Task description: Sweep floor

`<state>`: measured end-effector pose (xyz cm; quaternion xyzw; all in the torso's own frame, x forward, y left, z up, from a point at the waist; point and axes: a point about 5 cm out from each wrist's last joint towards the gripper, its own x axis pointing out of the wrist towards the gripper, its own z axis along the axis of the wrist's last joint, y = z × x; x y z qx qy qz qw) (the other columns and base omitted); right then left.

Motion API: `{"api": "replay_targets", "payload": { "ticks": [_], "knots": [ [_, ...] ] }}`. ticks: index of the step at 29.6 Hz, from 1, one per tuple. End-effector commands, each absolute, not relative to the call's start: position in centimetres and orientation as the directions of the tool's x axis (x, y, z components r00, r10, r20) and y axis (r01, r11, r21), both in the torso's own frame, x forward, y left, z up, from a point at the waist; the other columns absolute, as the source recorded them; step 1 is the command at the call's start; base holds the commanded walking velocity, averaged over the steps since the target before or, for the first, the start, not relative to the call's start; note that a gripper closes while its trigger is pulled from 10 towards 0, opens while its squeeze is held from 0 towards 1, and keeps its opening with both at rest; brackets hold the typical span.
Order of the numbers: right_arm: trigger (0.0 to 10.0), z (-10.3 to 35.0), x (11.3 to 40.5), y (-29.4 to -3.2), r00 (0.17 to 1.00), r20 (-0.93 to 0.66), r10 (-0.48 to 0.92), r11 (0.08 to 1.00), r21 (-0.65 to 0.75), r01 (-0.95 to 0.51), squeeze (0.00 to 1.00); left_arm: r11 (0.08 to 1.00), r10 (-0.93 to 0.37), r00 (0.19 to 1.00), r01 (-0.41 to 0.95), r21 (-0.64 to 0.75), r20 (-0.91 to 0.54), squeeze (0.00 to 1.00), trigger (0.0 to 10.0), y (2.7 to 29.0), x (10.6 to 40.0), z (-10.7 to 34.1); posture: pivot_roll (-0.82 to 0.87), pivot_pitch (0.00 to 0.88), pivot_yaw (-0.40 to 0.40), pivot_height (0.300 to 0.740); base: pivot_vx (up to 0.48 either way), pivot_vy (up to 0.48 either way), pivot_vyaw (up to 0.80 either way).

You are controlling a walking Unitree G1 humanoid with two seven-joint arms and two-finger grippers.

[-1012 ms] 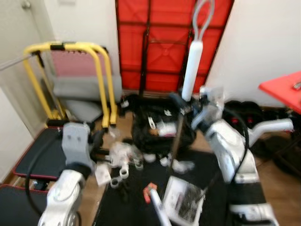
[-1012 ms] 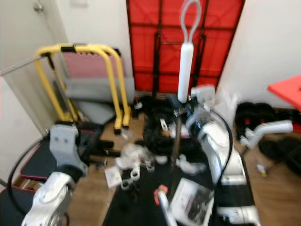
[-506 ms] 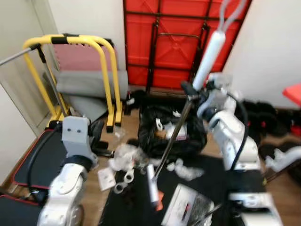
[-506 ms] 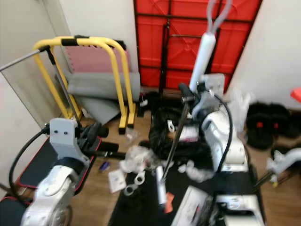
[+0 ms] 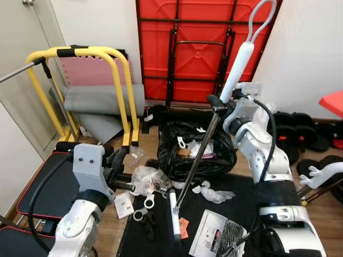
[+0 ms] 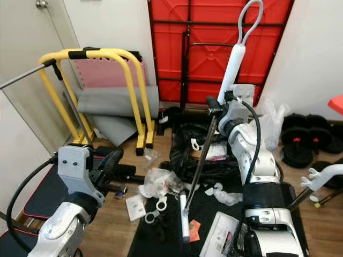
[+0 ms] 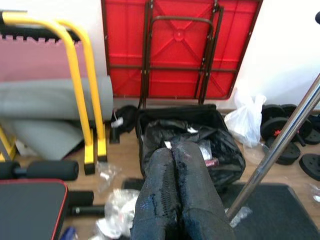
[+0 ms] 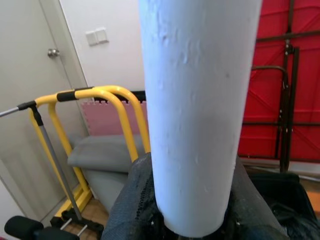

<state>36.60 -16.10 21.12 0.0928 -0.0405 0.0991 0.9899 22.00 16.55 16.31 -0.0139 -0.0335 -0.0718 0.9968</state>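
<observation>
From the head views, the right gripper (image 5: 217, 101) is clamped on the broom (image 5: 201, 155), which leans over the black mat (image 6: 214, 206) with its head on the mat. In the left wrist view, the left gripper (image 7: 174, 150) has its fingers pressed together, holding nothing. In the right wrist view, the fingers (image 8: 135, 200) squeeze the broom's white grip.

A thick white broom handle (image 8: 197, 115) stands close before the camera, clamped between the right hand's (image 8: 192, 220) two black fingers (image 8: 132, 205). Beyond it are a yellow tubular frame (image 8: 95, 95), a grey rolled mat (image 8: 107, 152), a red folded table (image 8: 285, 85) and a door (image 8: 35, 80).
</observation>
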Motion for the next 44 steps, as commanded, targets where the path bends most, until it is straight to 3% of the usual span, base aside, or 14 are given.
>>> {"api": "replay_targets", "payload": {
  "ticks": [1, 10, 12, 20, 25, 30, 44],
  "knots": [
    [10.0, 22.7, 37.0, -16.0, 0.975, 0.162, 0.152, 0.972, 0.153, -0.177, 0.00, 0.991, -0.128, 0.990, 0.129, -0.024, 0.055, 0.00, 10.0, 17.0, 21.6, 16.4, -0.04, 0.127, -0.036, 0.740, 0.000, 0.000, 0.00],
    [10.0, 23.6, 37.9, -15.5, 0.976, 0.212, 0.057, 0.995, 0.068, -0.073, 0.00, 0.989, -0.132, 0.989, 0.136, -0.056, 0.067, 0.00, 10.0, 17.2, 21.2, 17.8, -0.03, 0.182, -0.020, 0.740, 0.000, 0.000, 0.00],
    [10.0, 24.4, 38.5, -15.5, 0.964, 0.258, 0.066, 0.983, 0.149, -0.108, 0.00, 0.985, -0.153, 0.986, 0.158, -0.069, 0.073, 0.00, 10.0, 16.7, 20.9, 18.4, -0.02, 0.220, -0.016, 0.740, 0.000, 0.000, 0.00],
    [10.0, 24.1, 38.9, -15.6, 0.963, 0.253, 0.088, 0.968, 0.208, -0.143, 0.00, 0.984, -0.159, 0.986, 0.163, -0.073, 0.058, 0.00, 10.0, 16.6, 20.4, 18.5, -0.01, 0.238, -0.021, 0.740, 0.000, 0.000, 0.00],
    [10.0, 23.4, 39.1, -15.3, 0.961, 0.235, 0.147, 0.908, 0.354, -0.225, 0.00, 0.985, -0.156, 0.987, 0.159, -0.073, 0.041, 0.00, 10.0, 16.7, 19.7, 18.5, 0.01, 0.246, -0.027, 0.740, 0.000, 0.000, 0.00],
    [10.0, 23.1, 39.3, -15.1, 0.956, 0.245, 0.163, 0.881, 0.400, -0.252, 0.00, 0.984, -0.159, 0.987, 0.160, -0.072, 0.023, 0.00, 10.0, 16.6, 19.1, 18.5, 0.03, 0.249, -0.029, 0.740, 0.000, 0.000, 0.00],
    [10.0, 22.6, 39.3, -16.9, 0.948, 0.294, 0.121, 0.936, 0.284, -0.207, 0.00, 0.983, -0.174, 0.985, 0.172, -0.071, -0.015, 0.00, 10.0, 16.4, 18.2, 18.6, 0.04, 0.291, -0.019, 0.740, 0.000, 0.000, 0.00]
  ]
}}
